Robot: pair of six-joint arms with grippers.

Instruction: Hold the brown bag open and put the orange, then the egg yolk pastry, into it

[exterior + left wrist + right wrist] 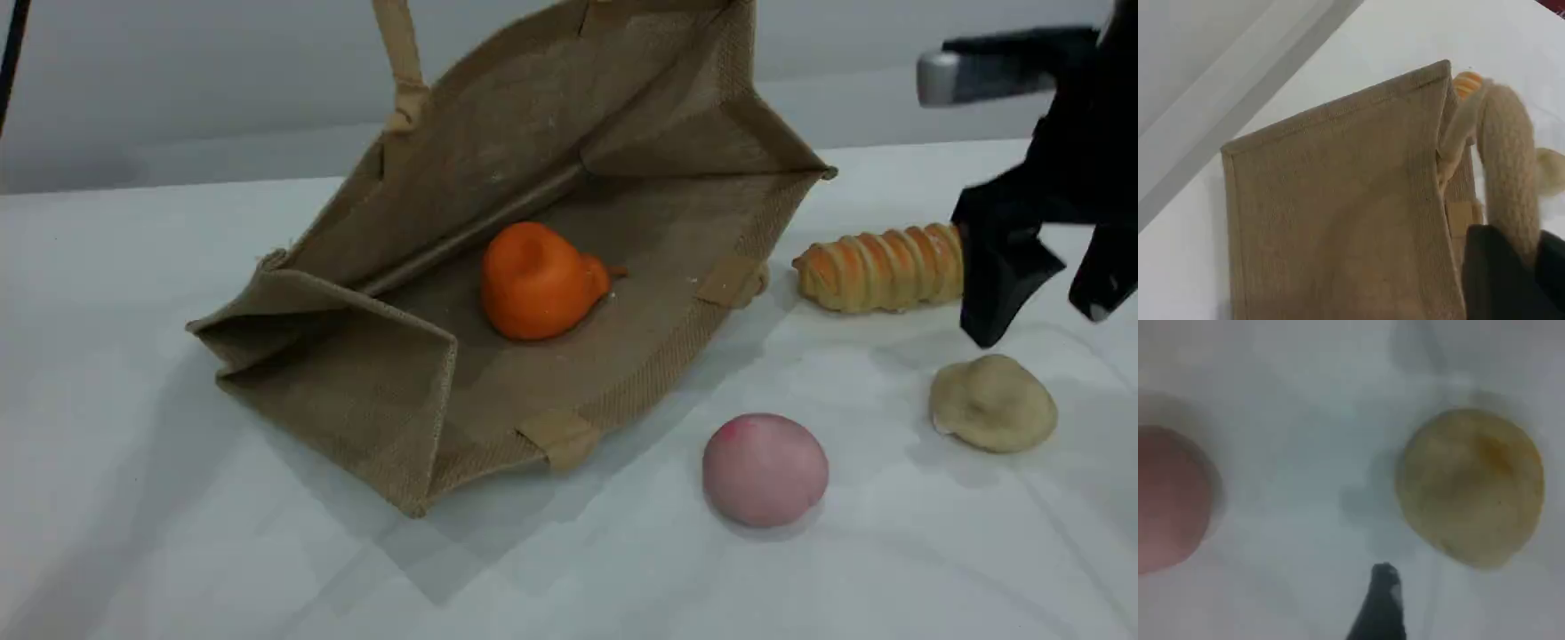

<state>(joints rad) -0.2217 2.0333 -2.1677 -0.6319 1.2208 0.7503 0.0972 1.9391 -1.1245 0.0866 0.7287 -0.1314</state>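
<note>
The egg yolk pastry (993, 403) lies on the counter (133, 533) just below the right jaws. In the right wrist view it sits a little to one side of the visible fingertip (1383, 587), so you are not quite centred over it. The right jaws stand wide and hold nothing.

Judge the pastry as light, soft and lumpy, likely to squash or roll if you pinch it hard. Take it across the widest part of the dome, low near the counter, and close gently until it stops giving.

The pale pink ball (765, 468) rests near the pastry, off to one side of the right jaws, and the ridged bread roll (880, 267) lies just beyond them. Leave both alone.

Farther off on that same side, the brown bag (551, 133) lies tipped with its mouth gaping toward the right jaws. The orange (538, 280) is already inside, resting on the lower wall. The left jaws are closed on the bag's loop handle (1508, 173), lifting the upper side. The woven cloth looks stiff enough to keep its shape, yet floppy at the rim, so aim well inside the mouth.
</note>
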